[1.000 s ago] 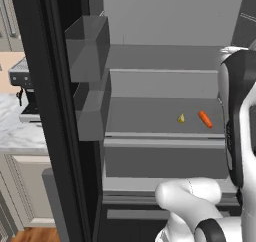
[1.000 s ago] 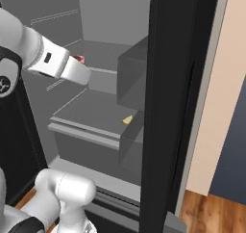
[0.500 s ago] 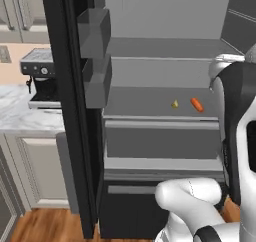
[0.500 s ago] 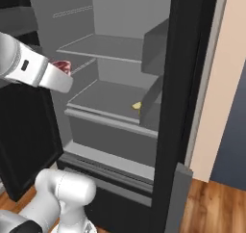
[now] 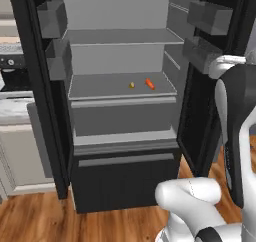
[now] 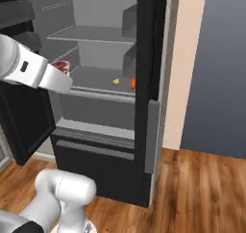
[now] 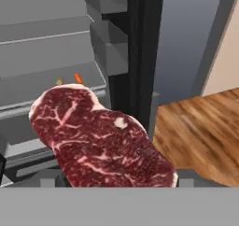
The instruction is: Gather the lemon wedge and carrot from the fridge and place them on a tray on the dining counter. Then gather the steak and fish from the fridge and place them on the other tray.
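The steak, a marbled red slab, lies right in front of the hand camera, with my gripper shut on it. It peeks over my forearm as the steak, held outside the open fridge. On the fridge's lower shelf lie the orange carrot and, just left of it, the small yellow lemon wedge. Both show again as the carrot and the lemon wedge. The fish, the trays and the dining counter are out of view.
Both fridge doors stand open, with grey bins on the left door and the right door. The right door's edge stands beside a beige wall. A marble worktop lies left. Wood floor spreads to the right.
The whole picture has shifted: the base has pulled back from the fridge and turned, so more of it and the floor show. The steak stays in my gripper.
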